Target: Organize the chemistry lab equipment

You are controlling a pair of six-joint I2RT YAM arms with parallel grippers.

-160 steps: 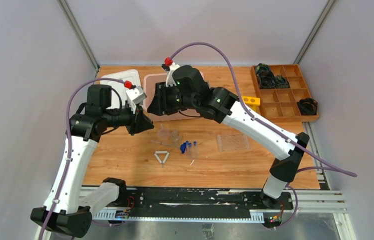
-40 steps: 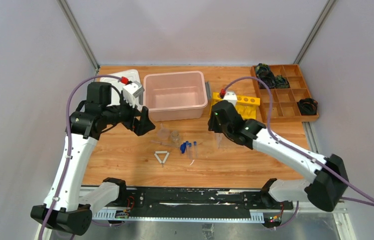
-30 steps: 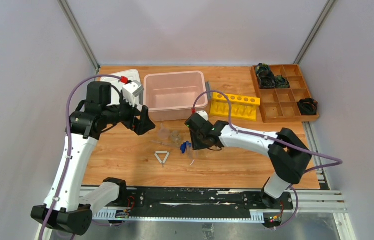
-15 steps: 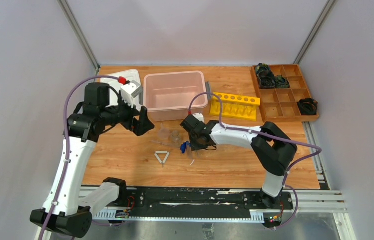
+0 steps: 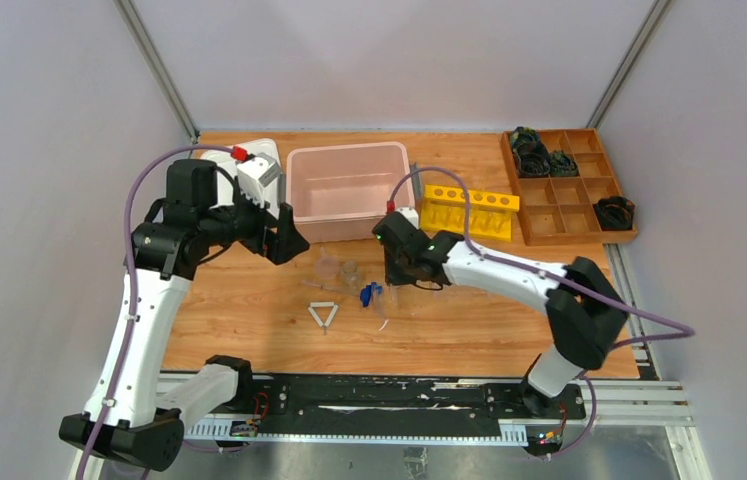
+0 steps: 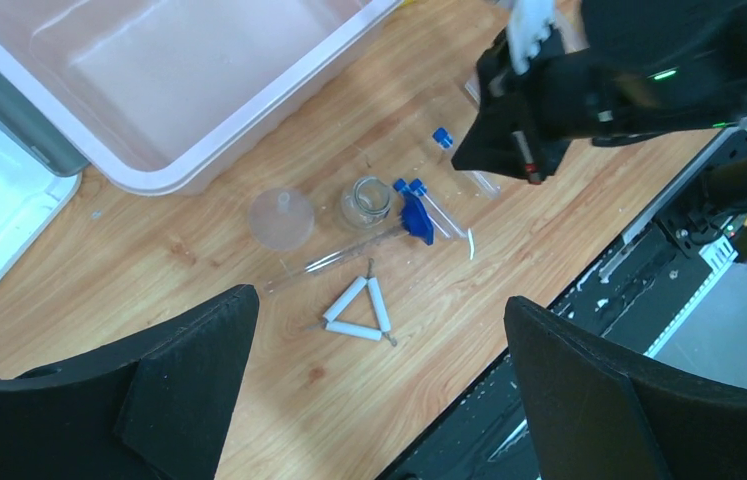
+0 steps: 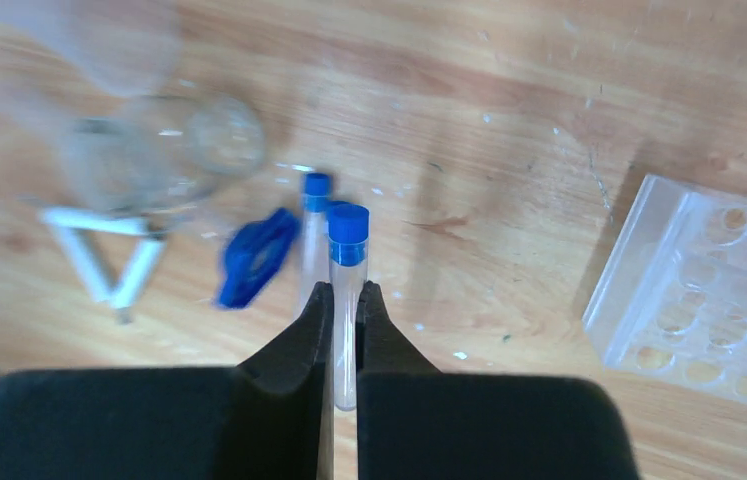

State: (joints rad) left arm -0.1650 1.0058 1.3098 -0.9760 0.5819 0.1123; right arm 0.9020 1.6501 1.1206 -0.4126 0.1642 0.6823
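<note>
Presently gripped: a blue-capped test tube (image 7: 347,255) is pinched on its clear body between the closed fingers of the right gripper (image 7: 346,290)
Grip placement: the tube is held crosswise at the fingertips with its cap out to one side, so the cap is left free and the glass is clamped on both sides
Tube position: it is judged to be raised just off the wooden table (image 5: 249,310), since it is sharp while the things below are blurred; it sits just beside a second capped tube (image 7: 314,235) that lies on the wood
Left gripper (image 5: 284,243): its fingers are spread wide and nothing is held; it is kept above the table near the front left corner of the pink bin (image 5: 351,149), probably so the loose items stay in its camera's view and the other arm is given room
Loose items: a blue clip (image 7: 257,255), a white triangle frame (image 6: 354,312), a small glass beaker (image 6: 367,200), a round clear glass piece (image 6: 281,218) and a thin glass rod (image 6: 334,262) are grouped close together in front of the bin
Likely destination: the yellow tube rack (image 5: 469,212) is set behind the right arm and a clear well tray (image 7: 709,290) lies to the tube's right; which is meant cannot be told
Caution: the tube would probably have to be turned upright before any hole is entered
</note>
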